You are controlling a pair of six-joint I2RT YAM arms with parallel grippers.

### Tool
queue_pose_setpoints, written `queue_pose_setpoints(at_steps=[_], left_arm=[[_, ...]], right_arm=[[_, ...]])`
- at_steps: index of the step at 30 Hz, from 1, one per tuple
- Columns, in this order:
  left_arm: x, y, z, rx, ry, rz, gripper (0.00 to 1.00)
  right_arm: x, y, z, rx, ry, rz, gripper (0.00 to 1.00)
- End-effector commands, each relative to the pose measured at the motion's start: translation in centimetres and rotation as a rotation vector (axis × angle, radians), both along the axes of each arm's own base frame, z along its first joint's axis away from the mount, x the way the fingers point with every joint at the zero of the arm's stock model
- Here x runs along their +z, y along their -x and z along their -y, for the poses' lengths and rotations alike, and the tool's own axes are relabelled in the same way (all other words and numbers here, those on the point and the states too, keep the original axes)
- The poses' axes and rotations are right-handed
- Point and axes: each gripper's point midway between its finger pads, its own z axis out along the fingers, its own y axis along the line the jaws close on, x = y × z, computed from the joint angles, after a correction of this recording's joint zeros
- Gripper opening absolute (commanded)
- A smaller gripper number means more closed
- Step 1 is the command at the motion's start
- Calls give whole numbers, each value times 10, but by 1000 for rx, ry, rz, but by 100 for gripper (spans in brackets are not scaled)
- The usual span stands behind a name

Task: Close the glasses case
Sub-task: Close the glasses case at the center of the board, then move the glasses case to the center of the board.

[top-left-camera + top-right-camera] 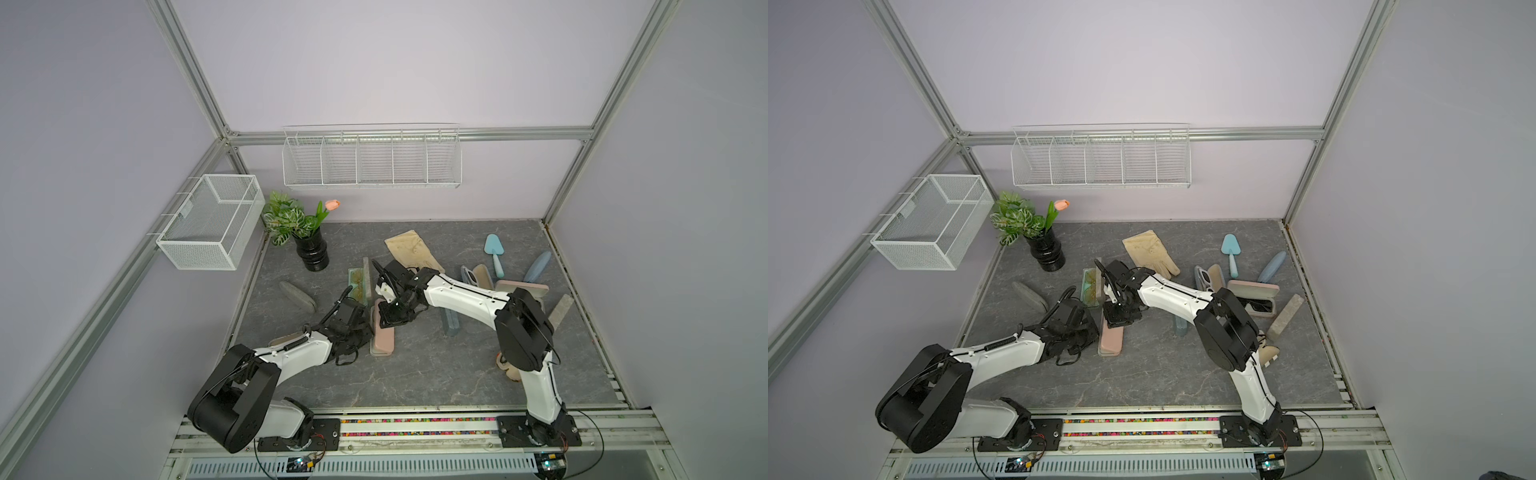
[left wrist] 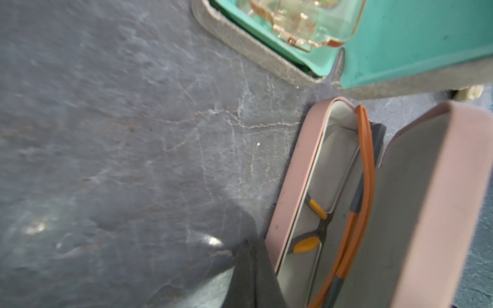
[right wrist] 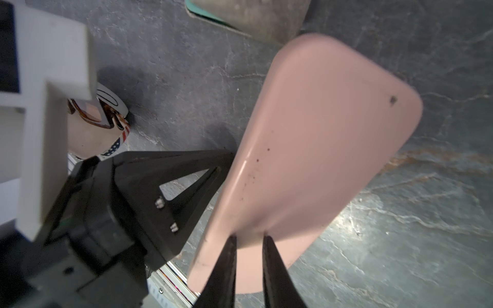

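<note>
Two grippers at the pink glasses case (image 1: 384, 338), mid-table.
Your right gripper (image 3: 249, 240) rests its slightly parted fingers against the outside of the lid (image 3: 320, 133), which stands raised off the base, so the case is not yet shut. Your left gripper (image 2: 248, 269) has its fingers pressed together, tip down just beside the base's rim (image 2: 290, 186); whether it touches, you cannot tell. Orange-armed glasses (image 2: 366, 173) lie inside. A grey case (image 2: 400, 61) with teal lining lies open just behind it on the grey table (image 1: 415, 374). In both top views the right wrist covers the pink case's far end.
</note>
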Motion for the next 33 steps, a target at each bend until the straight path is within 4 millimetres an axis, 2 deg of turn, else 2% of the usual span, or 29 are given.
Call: queue_pose_setpoints(at_steps=[1,11,13,15,17,20,21,25,29,31,33], left_arm=[[-13,13,-3,-22,-17,-60,0],[-11,12,-2,-26,-11,-55,0],[-8,12,0,-30,-4,-49,0],[-3,11,1,-33,4,-39,0],[6,11,1,-37,8,-23,0],[27,10,-3,-40,3,15,0],[34,10,-4,-40,-1,26,3],[63,16,-17,-30,-26,71,27],[83,28,-32,-8,-43,100,47],[90,35,-40,12,-47,108,54],[96,41,-49,38,-49,119,57]], right_arm=[[-22,11,-4,8,37,-49,21],[-6,5,3,-17,60,16,24],[1,3,7,-30,69,45,35],[9,0,13,-44,83,81,42],[15,0,20,-58,105,112,52],[22,-1,31,-80,139,149,62],[22,0,33,-87,150,155,65],[17,5,35,-89,186,147,79],[8,11,25,-68,211,136,90],[4,13,20,-64,224,131,95],[0,13,16,-66,243,131,99]])
